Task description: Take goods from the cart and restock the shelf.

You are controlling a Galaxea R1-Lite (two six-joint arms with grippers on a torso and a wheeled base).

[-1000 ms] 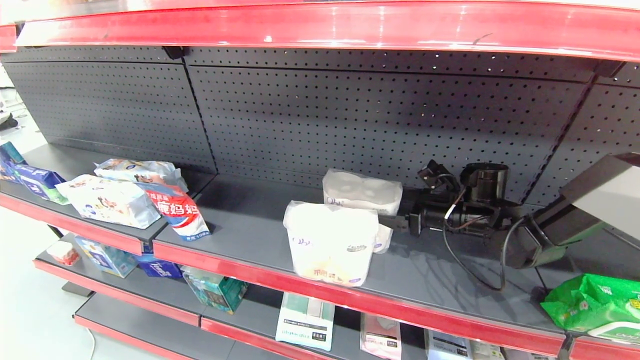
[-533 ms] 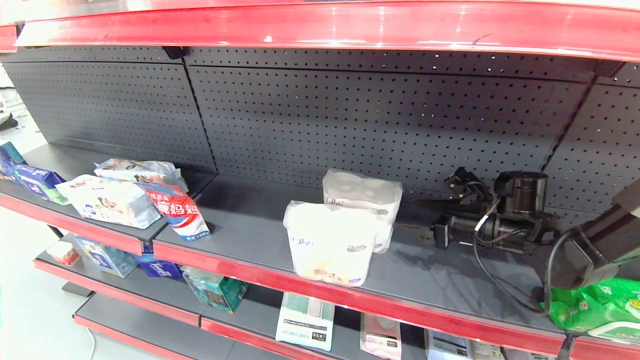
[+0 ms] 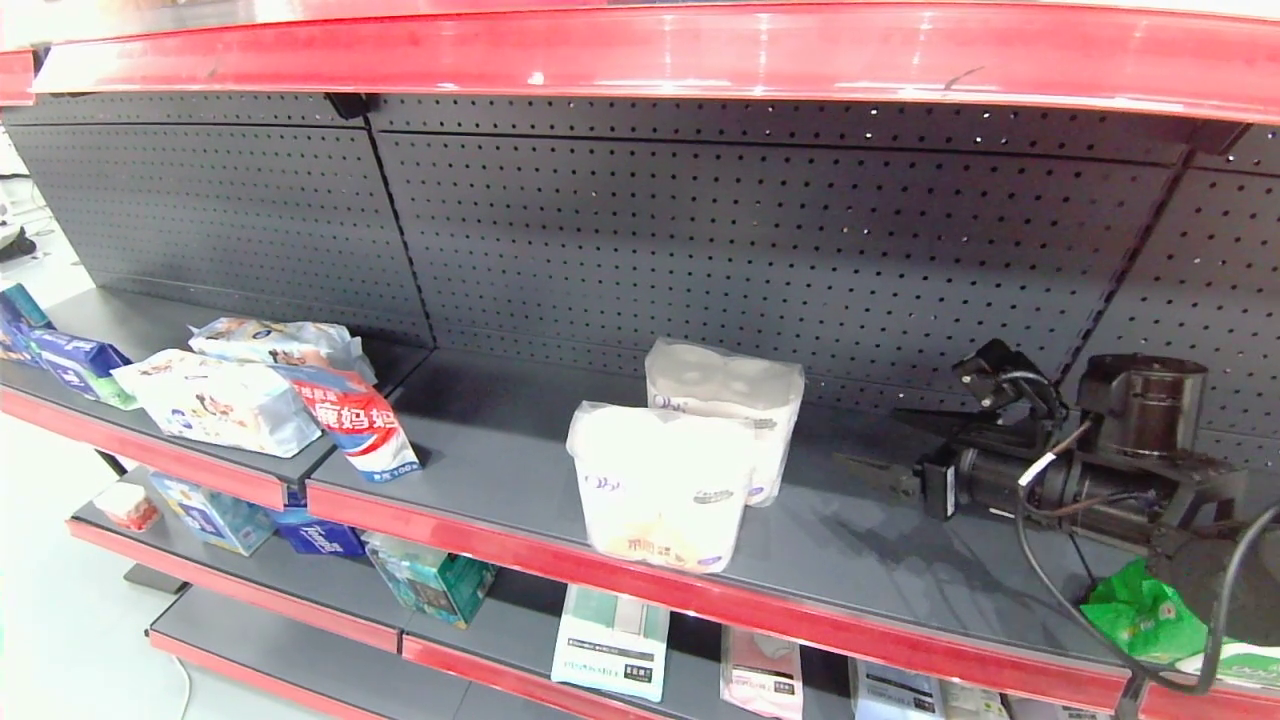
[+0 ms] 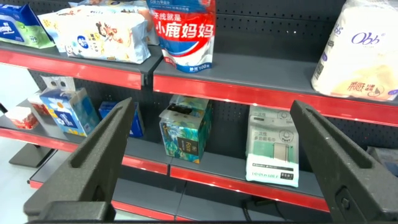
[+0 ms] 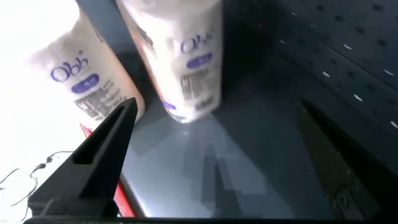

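Two white roll packs stand on the middle shelf [image 3: 500, 450]: the front pack [image 3: 660, 485] at the red edge and the rear pack [image 3: 725, 390] behind it. My right gripper [image 3: 872, 445] is open over the shelf, to the right of the rear pack and apart from it. The right wrist view shows its fingers [image 5: 99, 155] spread wide with nothing between them, facing the rear pack [image 5: 186, 56] and the front pack [image 5: 68, 81]. My left gripper [image 4: 211, 104] is open and holds nothing, in front of the lower shelves.
Snack bags [image 3: 215, 400] and a red-and-white bag [image 3: 355, 420] lie on the shelf to the left. A green pack [image 3: 1140, 610] sits at the far right under my right arm. Boxes [image 4: 185, 127] stand on the lower shelf. The pegboard back wall [image 3: 700, 230] closes the rear.
My right gripper has drawn back to the right, away from the rear white pack, which stays standing on the shelf. The other goods have not moved.
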